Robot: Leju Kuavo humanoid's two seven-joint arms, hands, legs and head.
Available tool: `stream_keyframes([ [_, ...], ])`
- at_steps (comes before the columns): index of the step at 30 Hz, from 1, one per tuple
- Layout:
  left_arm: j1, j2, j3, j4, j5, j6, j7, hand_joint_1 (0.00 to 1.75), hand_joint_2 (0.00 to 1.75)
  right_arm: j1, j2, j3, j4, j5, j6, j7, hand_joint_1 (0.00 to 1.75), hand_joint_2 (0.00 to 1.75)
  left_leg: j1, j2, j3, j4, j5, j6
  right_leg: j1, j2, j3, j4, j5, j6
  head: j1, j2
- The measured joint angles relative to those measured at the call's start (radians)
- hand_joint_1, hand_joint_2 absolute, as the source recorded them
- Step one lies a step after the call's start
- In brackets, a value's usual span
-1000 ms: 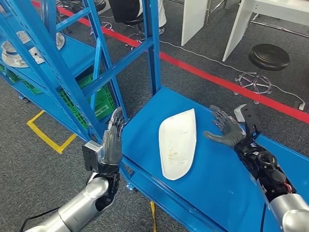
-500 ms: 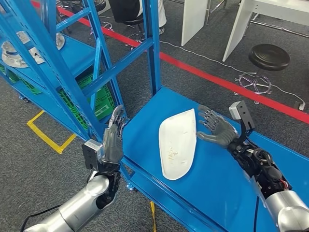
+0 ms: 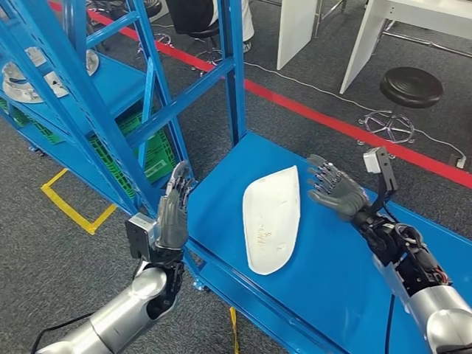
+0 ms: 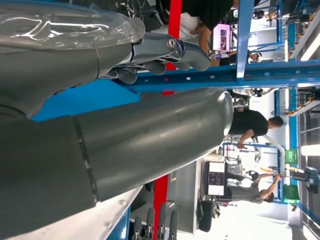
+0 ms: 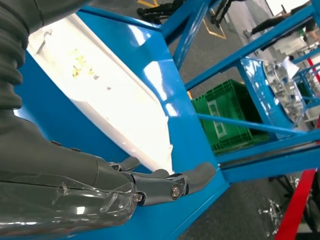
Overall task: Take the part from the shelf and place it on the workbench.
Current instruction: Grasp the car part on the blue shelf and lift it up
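A white, shallow, shield-shaped moulded plastic part point(image 3: 271, 218) lies flat on the glossy blue metal shelf deck point(image 3: 334, 273), its hollow side up and its narrower rounded end toward the deck's near edge, as a silver-armed humanoid robot reaches for it. The right hand point(image 3: 334, 192) hovers just beside the part's far right corner, fingers spread and holding nothing; from the wrist camera its dark fingertips point(image 5: 196, 175) sit close over the part's rim point(image 5: 124, 125), though whether they touch it cannot be told. The left hand point(image 3: 171, 215) is raised, palm flat and fingers together but not curled, empty, at the deck's left edge beside a slanting blue steel frame post point(image 3: 161, 88). The part looks like a thin, rigid shell, probably light, with a smooth surface that could slide on the painted deck if pushed rather than lifted. Its raised rim offers the likeliest hold: a pinch over the long right edge near the corner, or fingers slipped under the rim where it stands off the deck. A one-handed hold at the end may let the long panel tip, so a second hand at the opposite edge would seem to steady it. A green plastic crate point(image 3: 153, 155) sits on the lower blue shelf of the neighbouring rack.
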Motion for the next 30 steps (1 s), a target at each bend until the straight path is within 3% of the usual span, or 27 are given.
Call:
stream_keyframes([
  [30,-0.012,-0.004,0.0,0.001,0.004,-0.011,0.008,0.0,0.0,0.014,0.063,0.032,0.126,0.035,-0.022,0.092,0.0,1.75,0.0,0.0,0.0,0.0,0.0,0.0,0.0,0.0,0.0,0.0,0.0,0.0,0.0,0.0],
])
